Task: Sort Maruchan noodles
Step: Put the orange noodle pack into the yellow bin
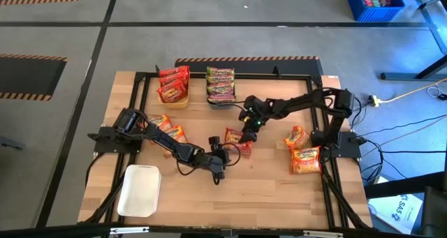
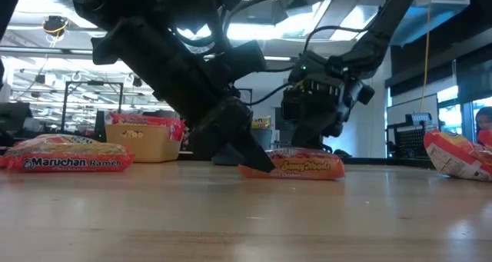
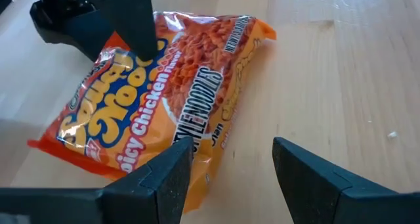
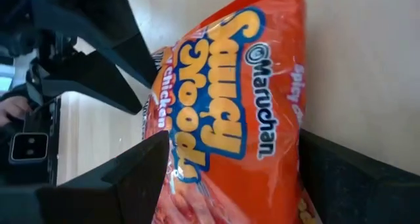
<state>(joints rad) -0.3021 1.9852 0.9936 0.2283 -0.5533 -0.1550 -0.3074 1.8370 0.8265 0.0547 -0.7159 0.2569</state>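
Across the middle of the high view lies a wooden table point(image 1: 272, 189) framed by black rails, grey floor and a blue crate point(image 1: 374, 2) beyond. Two trays at upper centre hold red packets point(image 1: 173, 84) and green-edged packets point(image 1: 220, 83); a white tray point(image 1: 140, 190) sits lower left. Loose packets lie right point(image 1: 305, 160) and left point(image 1: 170, 128). At centre, an orange Maruchan packet point(image 1: 236, 138) lies flat; the right gripper point(image 1: 248, 135) straddles it with fingers spread wide, gripping nothing, while the left gripper point(image 1: 222, 156), fingers parted and empty, points at it from just beside.
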